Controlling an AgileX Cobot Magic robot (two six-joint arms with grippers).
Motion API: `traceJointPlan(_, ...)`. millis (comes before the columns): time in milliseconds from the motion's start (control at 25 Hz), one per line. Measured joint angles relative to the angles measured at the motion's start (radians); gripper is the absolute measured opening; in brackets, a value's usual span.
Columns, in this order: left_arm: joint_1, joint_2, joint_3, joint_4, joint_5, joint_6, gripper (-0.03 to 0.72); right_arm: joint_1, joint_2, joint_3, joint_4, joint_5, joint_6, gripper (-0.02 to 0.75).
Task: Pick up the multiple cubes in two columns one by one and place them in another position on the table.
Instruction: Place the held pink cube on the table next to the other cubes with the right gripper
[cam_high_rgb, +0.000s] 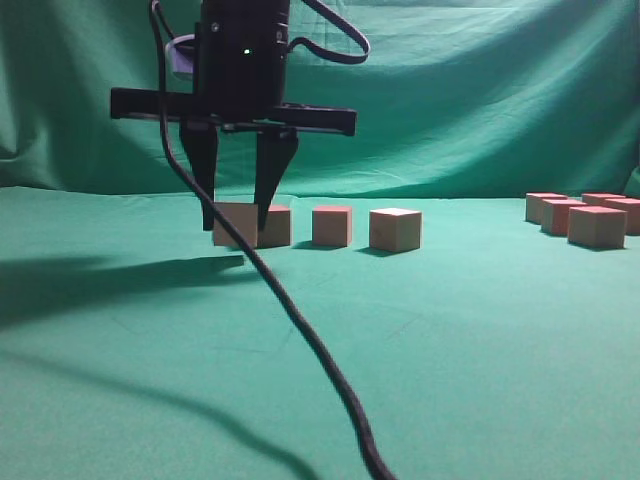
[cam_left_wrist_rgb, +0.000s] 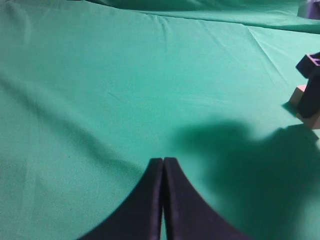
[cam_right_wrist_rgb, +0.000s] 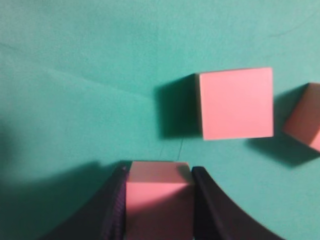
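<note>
**Partway Through: One Cube in the Gripper, Others Waiting**

Right gripper (cam_high_rgb: 236, 212) lowered to the worktop (cam_high_rgb: 450, 350) at left of centre in the exterior view, jaws partly closed around one cube (cam_right_wrist_rgb: 159, 192), a finger against each side. Confirmed from the right wrist view: pink top framed tightly between the two dark fingers (cam_right_wrist_rgb: 207, 200), no gap on either side. Cube base apparently at cloth level, or nearly so; impossible to tell whether being set down or just gripped for lifting.

Just beside the held cube, a second cube (cam_high_rgb: 275, 225) partly hidden behind the finger. Further right in the same row, a third cube (cam_high_rgb: 332, 225) and a fourth cube (cam_high_rgb: 395, 229), evenly spaced and apart from each other.

Well apart at the far right edge, a tight cluster of cubes (cam_high_rgb: 585, 215), at least four visible, some cut off by the frame.

Left gripper (cam_left_wrist_rgb: 163, 172) shut and empty, fingertips pressed together, hovering over bare green cloth, idle.

Judged progress: roughly mid-task. Two groups on the worktop, but which is source and which is destination not certain from this moment alone. Likely still several cubes left to carry, one at a time.
</note>
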Motion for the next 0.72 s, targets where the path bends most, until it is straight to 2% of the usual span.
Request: traceJointPlan(720,0.0,0.0,0.0,0.0,0.0,0.0,0.0,0.0,0.011,0.0,0.014,-0.052,0.027,0.267)
